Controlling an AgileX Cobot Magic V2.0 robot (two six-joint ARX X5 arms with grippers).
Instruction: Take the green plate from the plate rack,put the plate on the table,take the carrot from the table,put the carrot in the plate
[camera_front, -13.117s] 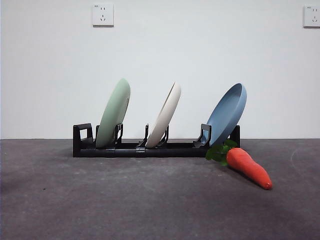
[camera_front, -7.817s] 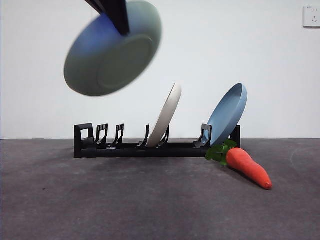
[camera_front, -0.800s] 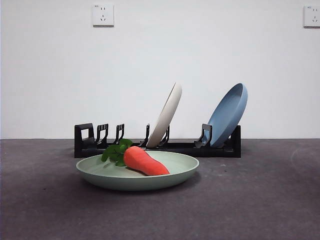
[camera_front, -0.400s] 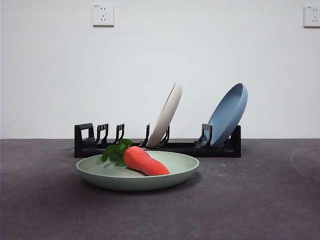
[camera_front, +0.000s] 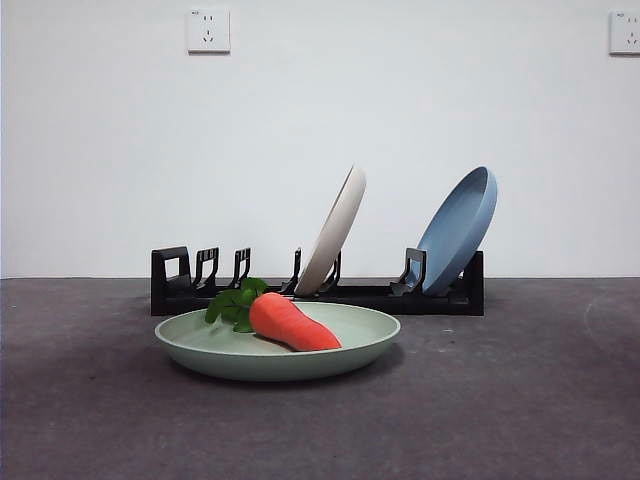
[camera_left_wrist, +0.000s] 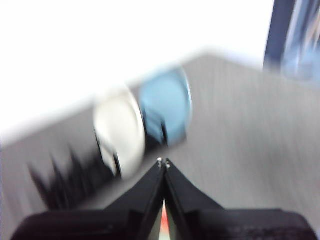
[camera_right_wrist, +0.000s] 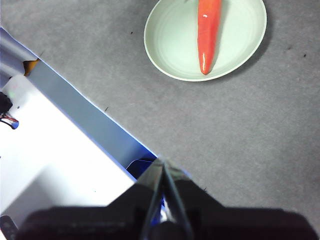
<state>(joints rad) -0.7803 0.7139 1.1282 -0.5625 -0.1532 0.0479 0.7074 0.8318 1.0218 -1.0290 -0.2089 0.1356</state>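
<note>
Fingers closed, both grippers; table dark grey, wall white.

The front camera sits low, near tabletop height, looking level across the table to the wall, close to the green plate and the rack behind it. The right wrist camera looks steeply down from well above, sharing that plate and the carrot. The blurred left wrist camera faces the rack's white plate and blue plate, shared with the front view.
</note>
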